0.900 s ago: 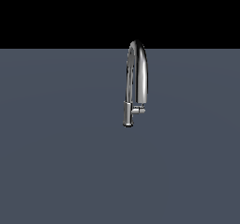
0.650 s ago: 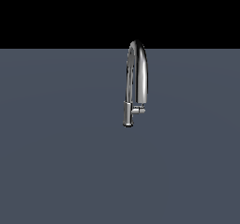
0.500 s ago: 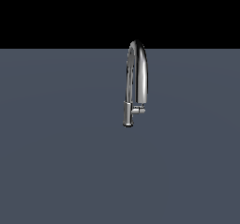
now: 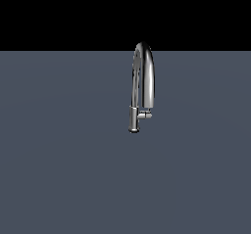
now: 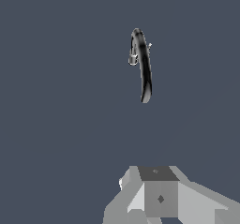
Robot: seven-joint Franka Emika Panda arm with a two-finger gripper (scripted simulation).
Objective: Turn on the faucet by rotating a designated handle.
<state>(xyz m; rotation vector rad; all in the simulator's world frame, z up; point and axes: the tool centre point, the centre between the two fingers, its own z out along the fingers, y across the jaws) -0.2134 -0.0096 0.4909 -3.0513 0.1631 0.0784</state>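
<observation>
Wrist view, nearest first: pale grey blocky body of the gripper [image 5: 157, 197] fills the lower edge of the frame. Only the housing shows; the fingers themselves are cut off by the frame edge, so I cannot tell how far the jaws stand open. Nothing is seen between them or against them; whether anything is held cannot be told either, though no object lies close to the housing.

Beyond the gripper: bare slate-grey surface [image 5: 56, 124], flat, uniform, no marks.

Farther out, well apart from the jaws and ahead of them: the faucet [image 5: 142, 63], seen from above and foreshortened into a narrow dark curved band with bright chrome edges. No contact between gripper and faucet. A small bright stub shows at the side of the far part of the arch; too small in this view to say whether it is the handle or the spout tip.

Exterior view: the arm is not in frame. The faucet [image 4: 143, 81] stands upright on the same grey surface [image 4: 63, 169], a tall narrow chrome arch. The leg on the exterior view's right ends in a darker cylindrical spout tip [image 4: 133, 120] hanging vertically. The handle [image 4: 144, 115] is a short chrome lever lying horizontal, just below the spout tip and touching the lower part of the arch's other leg, its free end pointing toward the exterior view's right. Above the surface's far edge, the background is plain black.
</observation>
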